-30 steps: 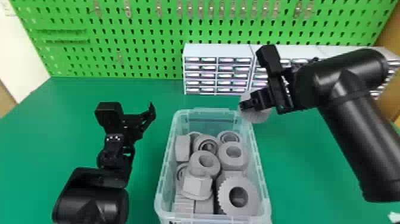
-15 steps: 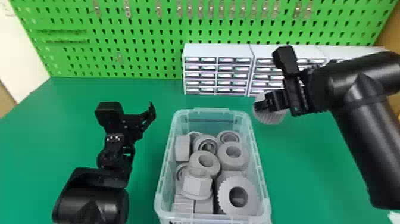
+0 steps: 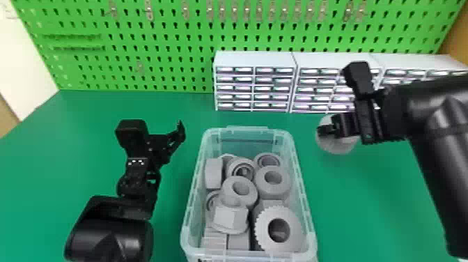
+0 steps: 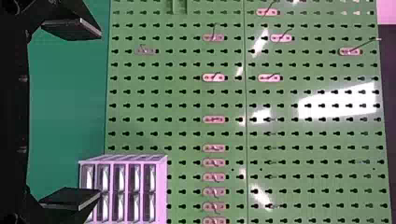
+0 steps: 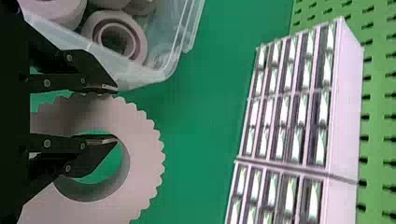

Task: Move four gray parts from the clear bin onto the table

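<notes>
The clear bin [image 3: 250, 130] stands mid-table with several gray parts inside, including a toothed ring [image 3: 294, 226] and a round part [image 3: 273, 181]. Right of the bin's far end, my right gripper [image 3: 327, 131] is shut on a gray gear [image 3: 337, 145]. In the right wrist view, my right gripper [image 5: 109, 114] grips the wall of the gear [image 5: 144, 154], one finger in its hole and one outside. My left gripper [image 3: 176, 136] is parked left of the bin. Its fingers stand wide apart in the left wrist view, where the left gripper [image 4: 100, 116] holds nothing.
White drawer cabinets [image 3: 256, 59] line the back of the green table [image 3: 104, 108], beneath a green pegboard [image 3: 174, 35]. Bare green tabletop lies right of the bin, below the raised right arm, and also at the far left.
My right gripper has moved right, away from the bin, carrying the gear with it. The left arm has shifted slightly to the right, and the parts in the bin have stayed put.
</notes>
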Available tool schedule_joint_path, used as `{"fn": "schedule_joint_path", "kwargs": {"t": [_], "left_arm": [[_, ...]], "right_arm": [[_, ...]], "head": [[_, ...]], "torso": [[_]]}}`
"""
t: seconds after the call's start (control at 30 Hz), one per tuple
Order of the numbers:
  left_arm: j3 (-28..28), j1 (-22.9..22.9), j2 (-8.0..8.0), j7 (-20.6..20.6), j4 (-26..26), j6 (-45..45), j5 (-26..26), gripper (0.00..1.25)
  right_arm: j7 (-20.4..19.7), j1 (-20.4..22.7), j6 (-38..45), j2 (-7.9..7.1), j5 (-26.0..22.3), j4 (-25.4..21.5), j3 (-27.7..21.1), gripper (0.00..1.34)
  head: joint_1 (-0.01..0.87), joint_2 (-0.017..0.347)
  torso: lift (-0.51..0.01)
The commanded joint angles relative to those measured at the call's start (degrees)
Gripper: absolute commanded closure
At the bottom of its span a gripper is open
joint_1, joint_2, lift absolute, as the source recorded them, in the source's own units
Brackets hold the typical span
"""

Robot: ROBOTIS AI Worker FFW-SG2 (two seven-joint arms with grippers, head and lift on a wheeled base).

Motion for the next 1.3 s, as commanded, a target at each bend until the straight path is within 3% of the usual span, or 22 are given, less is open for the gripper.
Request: {"fn": "schedule_joint_path", "kwargs": {"t": [0.0,0.27,0.6,1.27], "left_arm": [[-0.23,-0.05,-0.08,0.21,0.10,0.00,0.16,0.10],[-0.59,-0.23,-0.08,0.38,0.28,0.00,0.25,0.10],[-1.38,-0.93,-0.08,0.56,0.81,0.00,0.34,0.10],[-1.64,-1.11,-0.16,0.56,0.89,0.00,0.60,0.10]], "right_arm": [[0.00,1.79,1.18,-0.64,1.12,-1.67,-3.29,0.90],[0.00,3.81,1.79,-1.35,2.62,-1.85,-6.10,0.90],[0.00,6.01,-0.32,-0.99,4.90,0.26,-9.62,0.90],[0.00,7.15,-5.06,-1.08,2.18,7.82,-7.59,0.90]], "head": [[0.693,0.072],[0.693,0.072],[0.693,0.072],[0.693,0.072]], "torso": [[-0.052],[-0.052],[-0.052],[-0.052]]}}
